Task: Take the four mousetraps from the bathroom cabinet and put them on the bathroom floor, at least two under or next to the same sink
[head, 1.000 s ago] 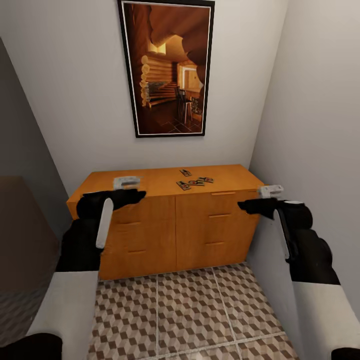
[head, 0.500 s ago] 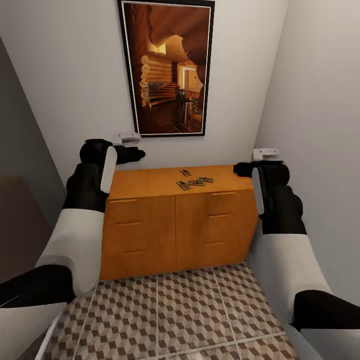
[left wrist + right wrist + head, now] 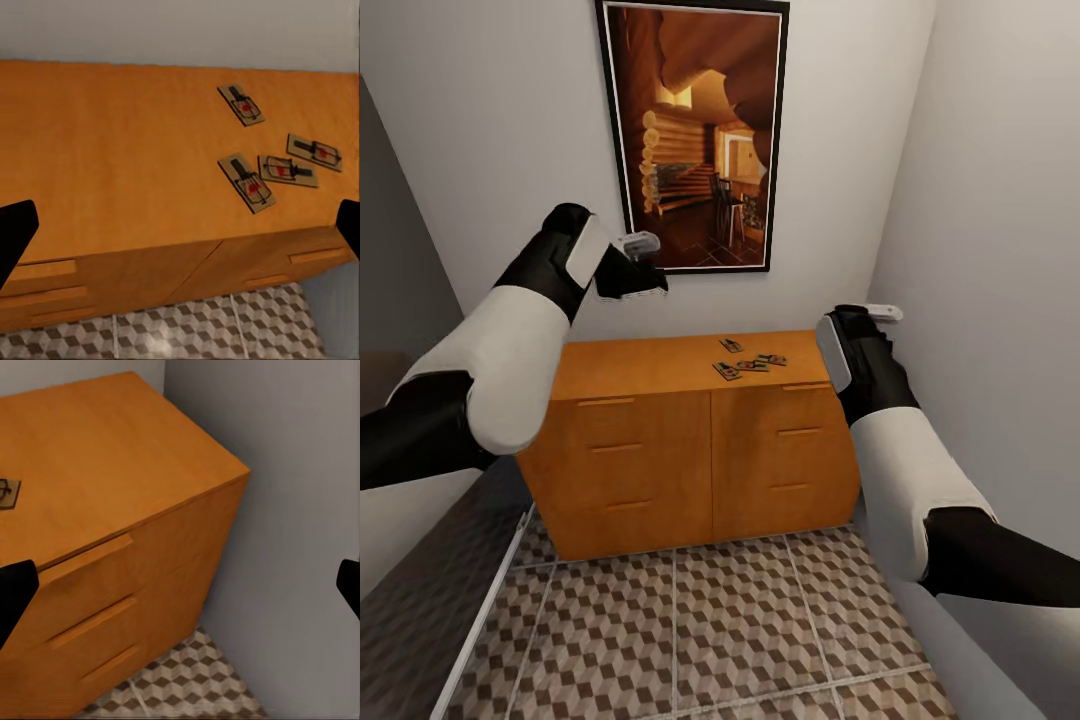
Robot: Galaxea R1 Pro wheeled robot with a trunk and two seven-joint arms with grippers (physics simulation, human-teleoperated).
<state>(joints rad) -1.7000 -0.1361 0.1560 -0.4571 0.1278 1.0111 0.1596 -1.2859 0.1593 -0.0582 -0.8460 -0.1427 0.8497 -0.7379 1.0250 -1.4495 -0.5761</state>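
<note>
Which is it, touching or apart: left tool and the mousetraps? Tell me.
Apart. The left wrist view shows the mousetraps lying on the cabinet top, far beyond the left tool, whose fingertips sit at the picture's edges.

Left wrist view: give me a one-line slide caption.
Four mousetraps lie on the orange cabinet top, seen between the open left gripper's fingertips, patterned floor tiles below.

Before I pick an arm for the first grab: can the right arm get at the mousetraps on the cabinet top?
Probably yes. The mousetraps lie uncovered on the cabinet top, and the right gripper hangs open well short of them, off to their right.
</note>
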